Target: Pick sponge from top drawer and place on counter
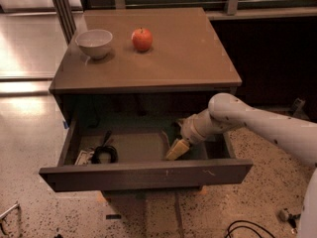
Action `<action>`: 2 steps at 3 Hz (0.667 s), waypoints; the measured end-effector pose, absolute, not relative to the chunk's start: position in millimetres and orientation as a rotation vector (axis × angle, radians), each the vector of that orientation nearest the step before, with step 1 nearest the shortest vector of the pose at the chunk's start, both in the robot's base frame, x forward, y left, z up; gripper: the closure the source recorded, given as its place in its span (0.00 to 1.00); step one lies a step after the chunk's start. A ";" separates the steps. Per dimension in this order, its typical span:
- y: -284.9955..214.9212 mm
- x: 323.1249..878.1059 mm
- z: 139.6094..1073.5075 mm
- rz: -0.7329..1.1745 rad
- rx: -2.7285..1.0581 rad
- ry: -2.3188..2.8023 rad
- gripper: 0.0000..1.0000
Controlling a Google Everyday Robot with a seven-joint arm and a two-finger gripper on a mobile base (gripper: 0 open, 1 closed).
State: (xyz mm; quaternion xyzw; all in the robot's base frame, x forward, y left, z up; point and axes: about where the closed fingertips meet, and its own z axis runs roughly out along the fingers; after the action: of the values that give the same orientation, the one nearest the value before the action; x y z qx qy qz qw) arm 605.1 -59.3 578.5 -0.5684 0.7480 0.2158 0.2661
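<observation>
The top drawer (148,172) of the low cabinet stands pulled out. My gripper (177,148) reaches down into its right half on the white arm (247,120), close behind the drawer front. A tan-yellow piece shows at the gripper's tip, tilted, near the drawer floor. I cannot tell whether it is the sponge's foam side or part of the gripper, and no dark green face shows clearly. The counter (188,58) is the brown-grey top above the drawer.
A white bowl (94,42) and a red apple (142,38) sit on the counter's back left. A black coiled cable (104,152) and a small pale item lie in the drawer's left end. Speckled floor surrounds the cabinet, with cables (242,229) on it at the lower right.
</observation>
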 end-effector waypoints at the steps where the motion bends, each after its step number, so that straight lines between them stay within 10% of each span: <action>1: -59.3 605.1 578.8 0.583 -1.535 2.020 0.42; 2: -59.3 605.0 585.2 0.583 -1.535 2.020 0.66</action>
State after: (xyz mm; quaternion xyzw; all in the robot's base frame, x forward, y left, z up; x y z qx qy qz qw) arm 605.0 -59.3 585.2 -0.5684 0.7480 0.2159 0.2660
